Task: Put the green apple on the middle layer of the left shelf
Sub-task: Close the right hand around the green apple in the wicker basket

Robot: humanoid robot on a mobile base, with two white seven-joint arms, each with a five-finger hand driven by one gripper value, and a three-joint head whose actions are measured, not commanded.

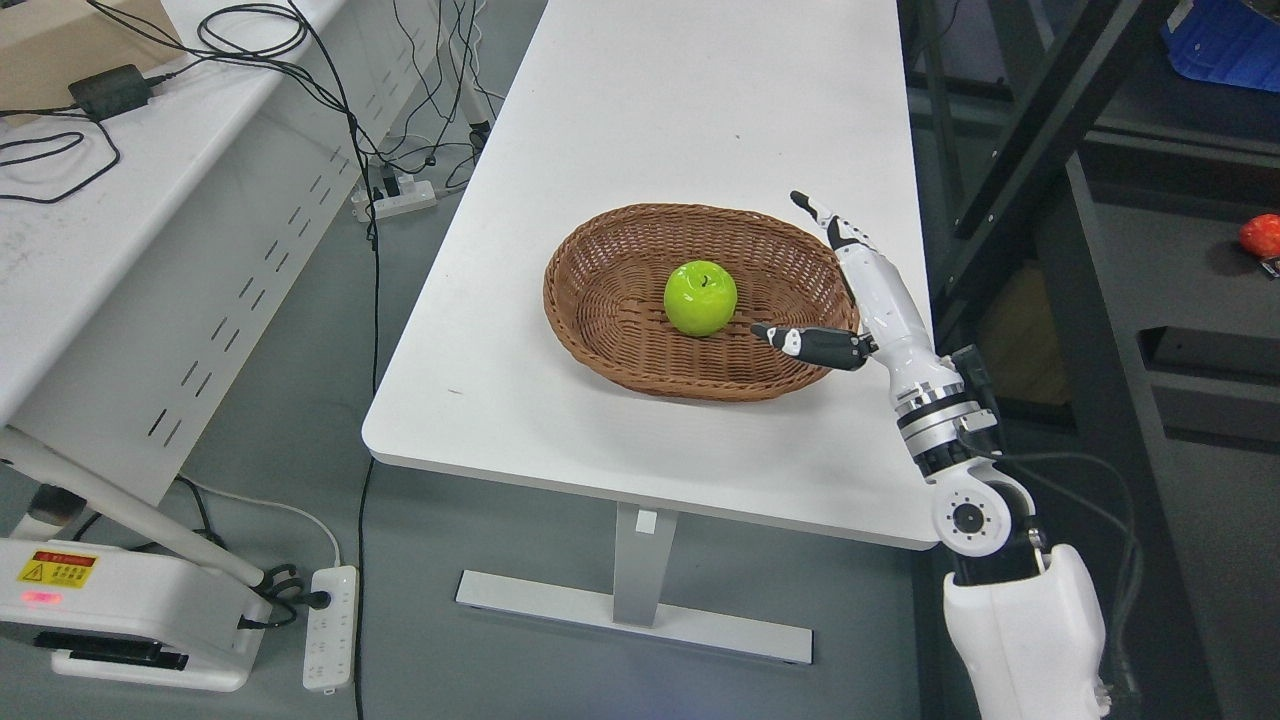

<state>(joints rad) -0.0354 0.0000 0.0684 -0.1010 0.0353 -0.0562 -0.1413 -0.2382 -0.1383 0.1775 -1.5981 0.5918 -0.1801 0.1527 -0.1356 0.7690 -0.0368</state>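
A shiny green apple [700, 297] lies in the middle of a brown wicker basket [610, 300] on a white table [640, 130]. My right hand [800, 270] comes in from the lower right and hovers over the basket's right rim, just right of the apple without touching it. Its fingers are spread: the thumb [800, 342] points left toward the apple and the other fingers [830, 225] stretch up and away. It holds nothing. The left arm does not show.
A dark shelf frame [1040, 130] stands to the right, with a red object [1260, 237] on one level and a blue bin [1225, 40] above. A white desk with cables [100, 150] is on the left. Power strips [330, 625] lie on the floor.
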